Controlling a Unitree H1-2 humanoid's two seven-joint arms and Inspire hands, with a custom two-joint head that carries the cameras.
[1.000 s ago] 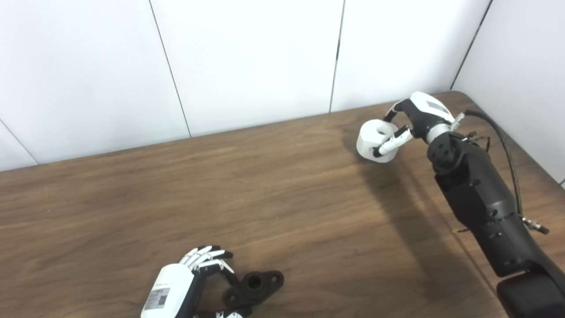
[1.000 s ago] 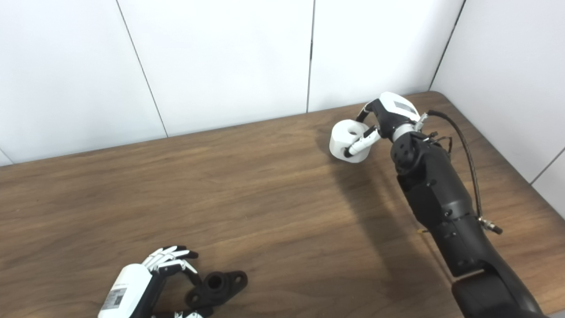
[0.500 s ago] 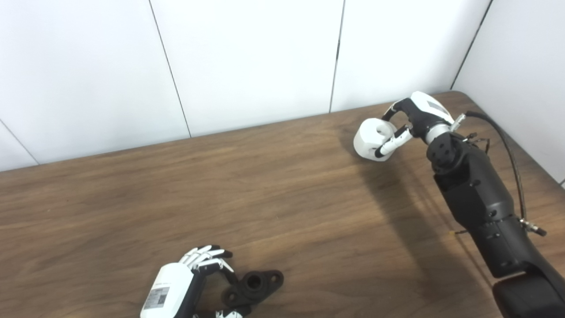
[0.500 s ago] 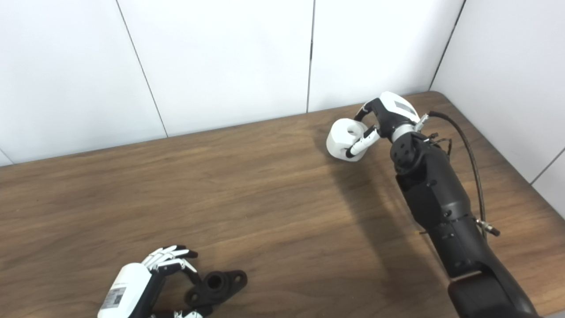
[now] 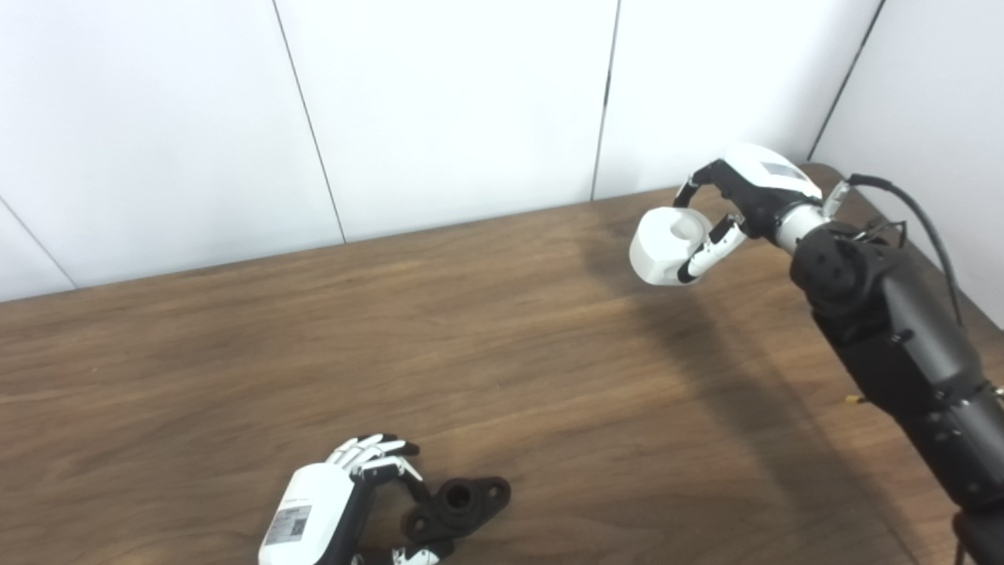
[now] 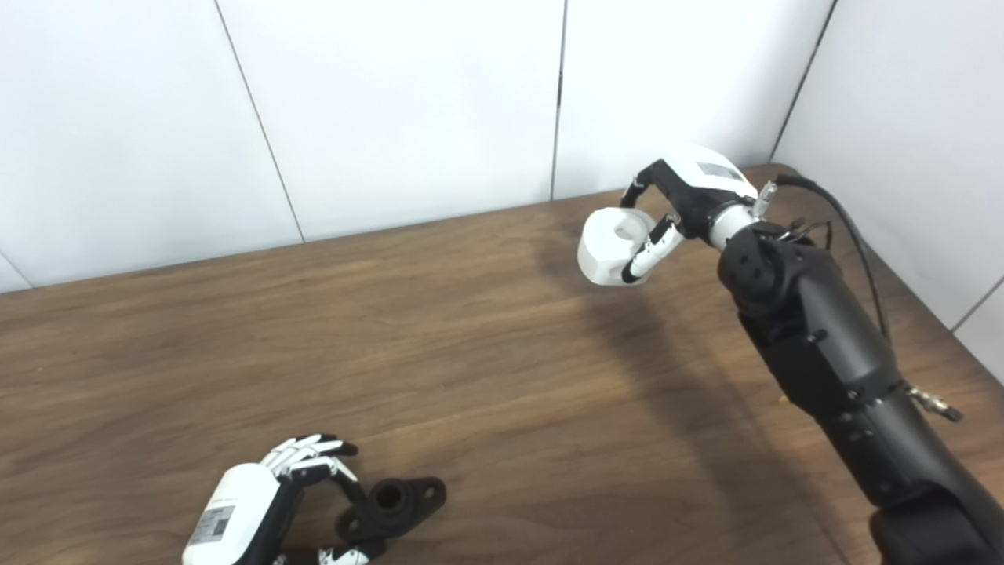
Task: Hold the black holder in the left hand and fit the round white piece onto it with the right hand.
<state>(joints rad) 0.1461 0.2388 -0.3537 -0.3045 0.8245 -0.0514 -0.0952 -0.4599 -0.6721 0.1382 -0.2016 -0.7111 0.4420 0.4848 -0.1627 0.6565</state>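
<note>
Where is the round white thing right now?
The round white piece is right of centre in both eye views, held in the right hand above the table near the back wall.

Brown wood-grain worktop spanning view; white panelled wall standing behind, dark seams running down it.

The right arm is extended from the lower right toward the far right of the scene, its black forearm angled up to a white-backed wrist. The right hand is held raised, with fingers and thumb curled closed around what is gripped. The left hand is seen at the bottom edge, palm turned down, its white back uppermost. Its fingers are bent forward and partly curled, with the thumb set beneath them.
</note>
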